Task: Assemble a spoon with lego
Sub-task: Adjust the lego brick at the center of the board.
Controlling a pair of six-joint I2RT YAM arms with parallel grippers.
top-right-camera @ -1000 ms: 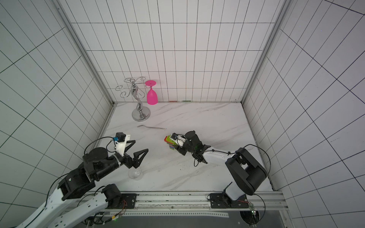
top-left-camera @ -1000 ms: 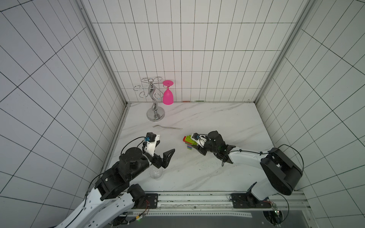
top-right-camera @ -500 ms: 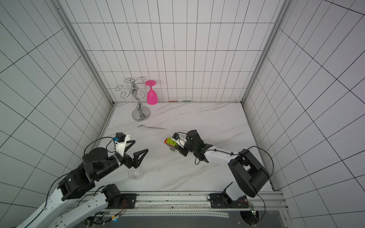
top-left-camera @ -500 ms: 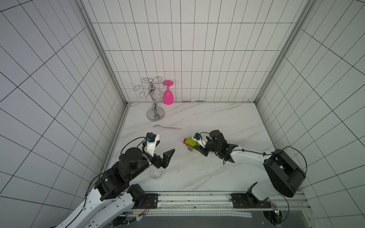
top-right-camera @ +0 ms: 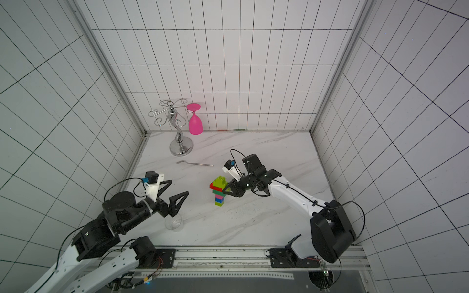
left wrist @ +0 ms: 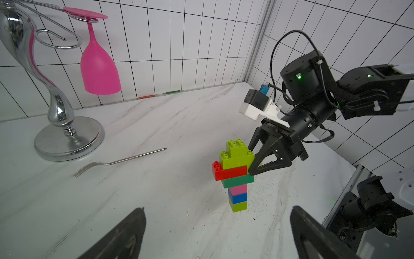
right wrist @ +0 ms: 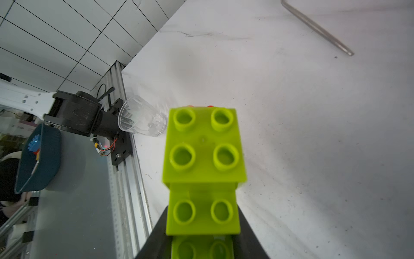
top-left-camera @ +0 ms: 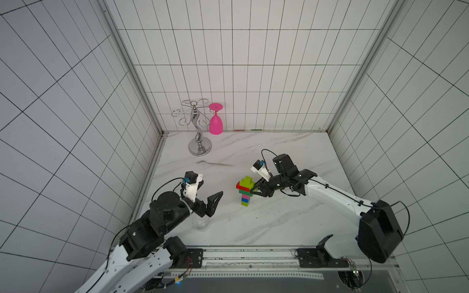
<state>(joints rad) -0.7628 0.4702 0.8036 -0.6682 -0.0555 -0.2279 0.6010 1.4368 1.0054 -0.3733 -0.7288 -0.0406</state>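
The spoon is a lego build standing upright near the middle of the marble table. Its lime, red and dark-green head is up and its pink, blue and lime stem points down. Whether the stem's end touches the table I cannot tell. My right gripper is shut on the head from the right side. In the right wrist view the lime studs fill the space between the black fingers. My left gripper stands open and holds nothing, to the left of the spoon and apart from it.
A clear plastic cup stands upright under my left gripper. A metal fork lies behind the spoon. A chrome glass rack with a pink wine glass hanging on it stands at the back left corner.
The right gripper has closed further on the spoon's head. The spoon, which lay tilted towards the left, now stands upright with its stem down. The left arm has not moved.
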